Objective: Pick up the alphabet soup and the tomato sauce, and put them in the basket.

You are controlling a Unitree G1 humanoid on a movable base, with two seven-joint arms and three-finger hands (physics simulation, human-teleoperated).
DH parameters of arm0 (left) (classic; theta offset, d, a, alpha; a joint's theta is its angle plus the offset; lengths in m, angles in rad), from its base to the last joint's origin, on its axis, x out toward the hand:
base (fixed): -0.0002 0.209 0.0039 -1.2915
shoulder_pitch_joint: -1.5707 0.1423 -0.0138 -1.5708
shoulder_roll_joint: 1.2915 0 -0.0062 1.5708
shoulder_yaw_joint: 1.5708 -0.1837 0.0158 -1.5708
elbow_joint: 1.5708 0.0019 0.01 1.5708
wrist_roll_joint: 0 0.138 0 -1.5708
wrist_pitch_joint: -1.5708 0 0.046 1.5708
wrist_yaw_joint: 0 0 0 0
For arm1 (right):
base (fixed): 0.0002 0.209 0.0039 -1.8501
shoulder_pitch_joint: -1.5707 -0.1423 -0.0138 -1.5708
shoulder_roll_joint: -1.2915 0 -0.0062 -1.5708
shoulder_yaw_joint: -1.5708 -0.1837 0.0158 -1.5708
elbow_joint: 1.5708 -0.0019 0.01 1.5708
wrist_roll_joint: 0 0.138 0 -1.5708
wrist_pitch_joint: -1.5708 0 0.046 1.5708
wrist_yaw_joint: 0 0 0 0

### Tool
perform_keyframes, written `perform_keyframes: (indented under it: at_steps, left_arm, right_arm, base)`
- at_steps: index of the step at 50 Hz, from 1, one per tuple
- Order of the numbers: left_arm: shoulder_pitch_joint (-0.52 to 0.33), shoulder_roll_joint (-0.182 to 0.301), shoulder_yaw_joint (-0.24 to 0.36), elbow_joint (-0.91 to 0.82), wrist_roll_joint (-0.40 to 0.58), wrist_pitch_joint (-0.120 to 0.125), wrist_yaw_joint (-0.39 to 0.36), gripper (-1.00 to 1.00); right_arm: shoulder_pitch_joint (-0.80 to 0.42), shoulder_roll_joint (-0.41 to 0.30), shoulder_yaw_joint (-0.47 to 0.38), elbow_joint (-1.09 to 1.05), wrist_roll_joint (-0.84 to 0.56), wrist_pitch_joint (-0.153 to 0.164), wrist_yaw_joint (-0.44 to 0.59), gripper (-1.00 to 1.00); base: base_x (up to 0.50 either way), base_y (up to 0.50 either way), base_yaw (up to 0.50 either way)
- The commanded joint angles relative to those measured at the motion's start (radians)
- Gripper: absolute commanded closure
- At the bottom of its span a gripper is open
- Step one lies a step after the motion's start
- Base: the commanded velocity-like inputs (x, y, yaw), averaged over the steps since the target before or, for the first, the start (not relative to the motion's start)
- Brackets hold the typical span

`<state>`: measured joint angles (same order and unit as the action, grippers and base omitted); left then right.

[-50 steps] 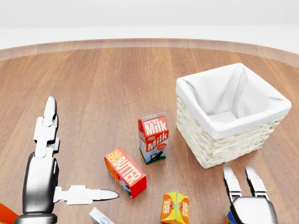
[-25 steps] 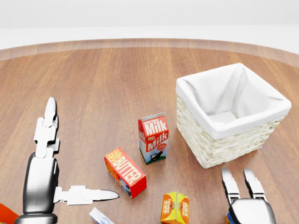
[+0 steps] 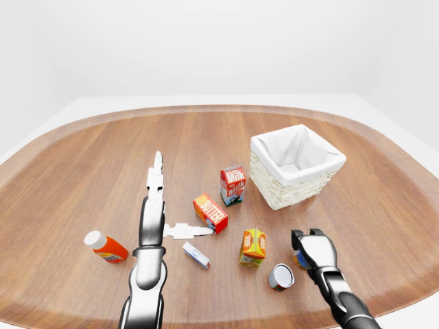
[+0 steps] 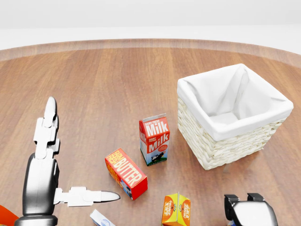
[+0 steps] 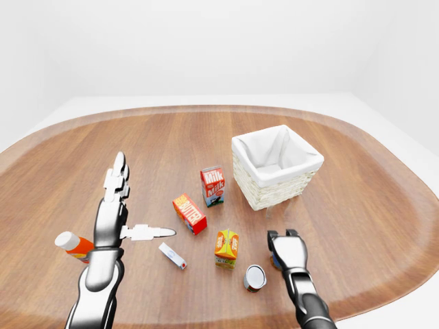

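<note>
The white-lined wicker basket (image 3: 291, 190) stands upright right of centre in the left-eye view. My right hand (image 3: 306, 236) is at the bottom right, fingers curled down round a standing can with a blue and orange label (image 3: 299, 259), probably the alphabet soup. A second can (image 3: 281, 277), probably the tomato sauce, lies on its side just left of it, its grey lid towards me. My left hand (image 3: 180, 199) is open and empty over the table, fingers stretched out, left of the butter box.
A milk carton (image 3: 232, 185) stands left of the basket. A butter box (image 3: 210, 212), an orange juice carton (image 3: 253, 247), a small white box (image 3: 196, 255) and an orange bottle with a white cap (image 3: 106, 248) lie on the round wooden table (image 3: 82, 164).
My right hand's fingers, straight before, have curled down round the can. The left hand and the other things have not moved.
</note>
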<state>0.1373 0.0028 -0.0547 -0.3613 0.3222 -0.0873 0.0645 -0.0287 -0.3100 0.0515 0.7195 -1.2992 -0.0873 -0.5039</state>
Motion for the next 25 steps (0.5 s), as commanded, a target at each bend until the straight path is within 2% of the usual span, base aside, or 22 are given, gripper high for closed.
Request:
perform_keyframes:
  at_steps: [1,13,25]
  left_arm:
    - [0.009,0.005,0.001,-0.007,0.010,0.000,0.005,-1.00]
    - [0.009,0.005,0.002,-0.006,0.009,0.000,0.003,-1.00]
    - [0.010,0.005,0.002,-0.007,0.010,0.000,0.002,-1.00]
  right_arm:
    - [0.024,0.003,-0.011,-0.047,0.015,0.000,0.005,1.00]
    - [0.114,0.022,-0.067,-0.288,0.040,0.000,0.090,1.00]
    - [0.159,0.054,-0.131,-0.469,0.072,0.000,0.121,1.00]
  base:
    - [0.00,0.00,0.00]
    - [0.00,0.00,0.00]
    - [0.00,0.00,0.00]
